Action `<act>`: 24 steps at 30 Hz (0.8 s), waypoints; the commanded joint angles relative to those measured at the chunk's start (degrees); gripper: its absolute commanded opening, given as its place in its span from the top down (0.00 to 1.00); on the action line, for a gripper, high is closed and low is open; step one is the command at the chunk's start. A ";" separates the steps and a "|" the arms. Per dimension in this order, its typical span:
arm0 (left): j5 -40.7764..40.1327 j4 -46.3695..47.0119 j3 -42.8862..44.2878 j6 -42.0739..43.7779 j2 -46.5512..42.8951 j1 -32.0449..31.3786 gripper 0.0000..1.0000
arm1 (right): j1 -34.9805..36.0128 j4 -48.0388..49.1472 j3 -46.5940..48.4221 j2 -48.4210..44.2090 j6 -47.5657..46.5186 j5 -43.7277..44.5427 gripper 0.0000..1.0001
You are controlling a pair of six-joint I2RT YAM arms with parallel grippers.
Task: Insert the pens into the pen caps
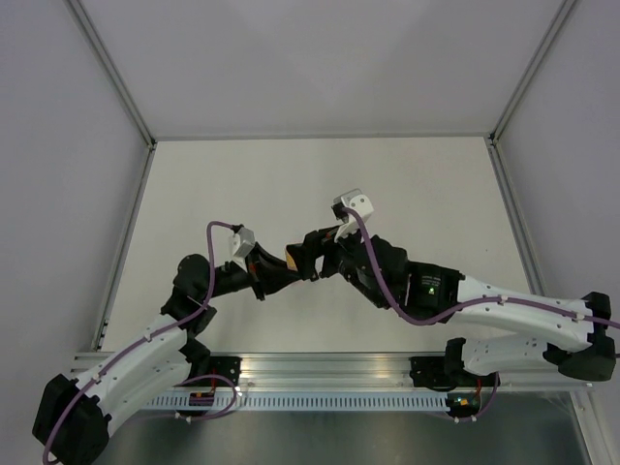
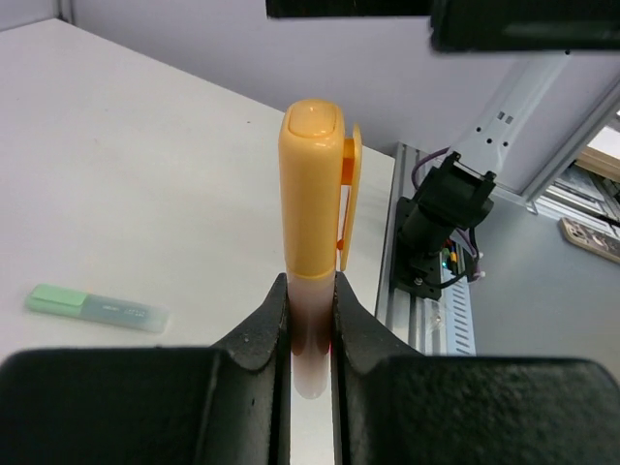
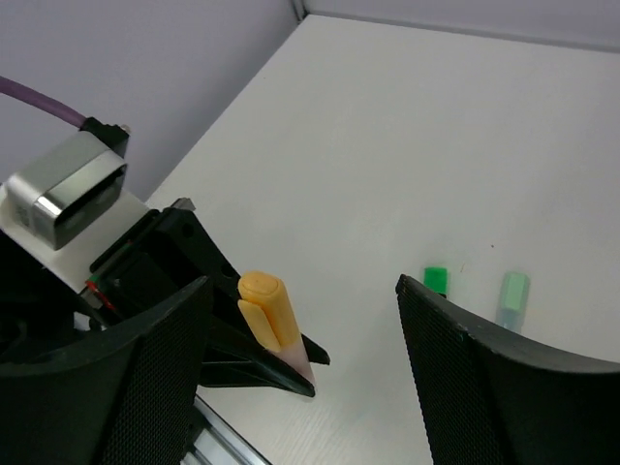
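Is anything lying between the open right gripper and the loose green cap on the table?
Nothing on the table does. The green cap sits on bare table ahead of the right gripper; the green pen lies beside it, apart.

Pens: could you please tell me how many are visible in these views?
2. One pale pen, orange cap on, is clamped in the left gripper; one greenish pen lies on the table. Others may hide beneath the arms.

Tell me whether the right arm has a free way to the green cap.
Likely not: the right pincer is open and empty, the green cap lies bare on the table ahead, but the left pincer with its orange pen sits between the right one's fingers.
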 commanded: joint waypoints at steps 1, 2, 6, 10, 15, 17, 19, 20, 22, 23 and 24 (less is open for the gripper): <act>5.28 7.14 -0.09 -2.15 0.58 -0.12 0.98 | -1.89 -1.44 3.34 -3.10 -6.33 -14.78 0.17; 5.80 7.58 -0.09 -2.32 0.76 -0.12 0.98 | -2.07 -1.71 3.69 -3.54 -7.56 -16.56 0.17; 9.40 12.23 -0.53 -5.04 2.16 -0.12 0.98 | -4.27 -2.06 4.75 -3.45 -8.62 -23.86 0.22; 11.78 15.32 -0.70 -6.45 3.31 -0.12 0.98 | -5.94 -0.22 4.49 -2.49 -9.06 -30.37 0.34; 11.96 15.58 -0.70 -6.54 3.66 -0.21 0.98 | -6.65 4.43 2.73 -1.78 -8.63 -33.98 0.50; 12.14 15.58 -0.79 -6.46 3.57 -0.12 0.98 | -6.65 5.93 1.41 -1.70 -8.27 -34.07 0.53; 12.31 16.02 -0.79 -6.63 3.57 -0.21 0.98 | -6.82 7.60 0.36 -1.70 -7.92 -32.59 0.56; 12.31 16.02 -0.79 -6.54 3.57 -0.21 0.98 | -6.82 8.04 0.09 -1.70 -7.75 -31.53 0.57; 12.49 16.20 -0.88 -6.63 3.57 -0.21 0.98 | -7.00 10.58 -1.39 -2.13 -7.66 -30.55 0.57; 12.49 16.37 -0.88 -6.63 3.57 -0.21 0.98 | -7.17 11.03 -1.75 -2.22 -7.48 -30.55 0.58; 12.58 16.55 -0.97 -6.81 3.57 -0.21 0.98 | -7.35 11.30 -1.93 -2.22 -7.31 -30.55 0.58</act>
